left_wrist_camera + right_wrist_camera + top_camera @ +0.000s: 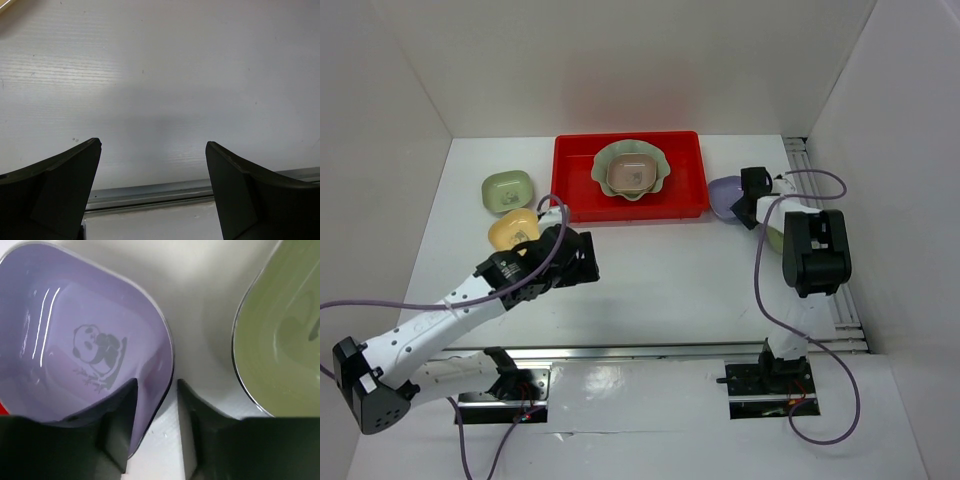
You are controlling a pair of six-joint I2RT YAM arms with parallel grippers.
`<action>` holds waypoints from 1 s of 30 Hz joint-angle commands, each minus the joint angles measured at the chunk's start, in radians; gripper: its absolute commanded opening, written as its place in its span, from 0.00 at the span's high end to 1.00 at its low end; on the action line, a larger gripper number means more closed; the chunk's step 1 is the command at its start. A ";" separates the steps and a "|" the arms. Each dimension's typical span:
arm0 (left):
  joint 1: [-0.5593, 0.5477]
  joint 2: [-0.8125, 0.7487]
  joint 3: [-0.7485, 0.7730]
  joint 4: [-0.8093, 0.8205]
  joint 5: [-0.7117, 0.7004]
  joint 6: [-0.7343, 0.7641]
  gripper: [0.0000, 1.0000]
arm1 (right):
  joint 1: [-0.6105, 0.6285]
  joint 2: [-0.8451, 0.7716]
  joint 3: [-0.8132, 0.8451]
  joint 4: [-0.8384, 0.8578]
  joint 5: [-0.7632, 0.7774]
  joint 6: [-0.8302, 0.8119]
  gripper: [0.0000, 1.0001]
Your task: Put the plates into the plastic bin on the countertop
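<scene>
Far left on the white worktop [650, 290], a small green dish [507, 191] sits upright. A yellow dish [513, 230] lies just nearer than it, beside the left arm. The left gripper [578, 258] hangs over bare worktop, right of the yellow dish and nearer than the bin. In its wrist view the jaws are spread wide with nothing between them. Only white surface and a metal rail [150, 195] show there.

The red plastic bin [575, 180] stands at the far middle. Inside it rests the large pale green scallop-edged plate [605, 160], with a brownish pink dish [632, 176] nested in its centre.

Just right of the bin's right wall sits the lavender dish [90, 315], still on the worktop, with a panda print [96, 347] on its floor. The right gripper [156, 385] is at its near-right rim. Its jaws are narrowly apart and straddle the rim, one finger [120, 420] inside the dish against the wall and the other outside it. A thin strip of worktop shows between the rim and the outer finger.

Close to the right is a second green dish [280, 340], apart from the lavender one and partly under the right arm in the top view.
</scene>
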 commanded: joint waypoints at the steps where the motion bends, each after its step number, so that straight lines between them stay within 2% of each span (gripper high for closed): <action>1: 0.003 -0.038 -0.010 0.018 0.006 0.024 0.01 | 0.015 0.062 0.029 -0.030 0.023 0.064 0.56; 2: 0.003 -0.038 -0.010 0.018 0.006 0.024 0.01 | 0.015 0.071 0.039 -0.030 0.023 0.073 0.71; 4: 0.003 -0.049 -0.010 0.018 0.006 0.024 0.01 | 0.015 0.084 0.049 -0.039 0.023 0.102 0.80; 5: 0.003 -0.049 -0.010 0.018 0.006 0.024 0.01 | 0.015 0.084 0.049 -0.058 0.023 0.116 0.94; 7: 0.003 -0.058 -0.010 0.018 0.006 0.024 0.01 | 0.006 0.095 0.084 -0.073 0.023 0.151 1.00; 12: 0.003 -0.076 -0.020 0.018 0.016 0.024 0.01 | 0.006 0.148 0.207 -0.176 0.070 0.214 1.00; 20: 0.003 -0.095 -0.020 0.009 0.025 0.033 0.01 | 0.006 0.202 0.564 -0.409 0.273 0.250 1.00; 22: 0.003 -0.095 -0.020 0.009 0.025 0.033 0.01 | 0.017 0.202 0.610 -0.453 0.319 0.270 1.00; 26: 0.003 -0.095 -0.020 0.009 0.036 0.033 0.01 | 0.041 0.161 0.659 -0.454 0.431 0.280 1.00; 30: 0.003 -0.095 -0.020 0.009 0.036 0.033 0.01 | 0.069 0.102 0.655 -0.403 0.469 0.256 1.00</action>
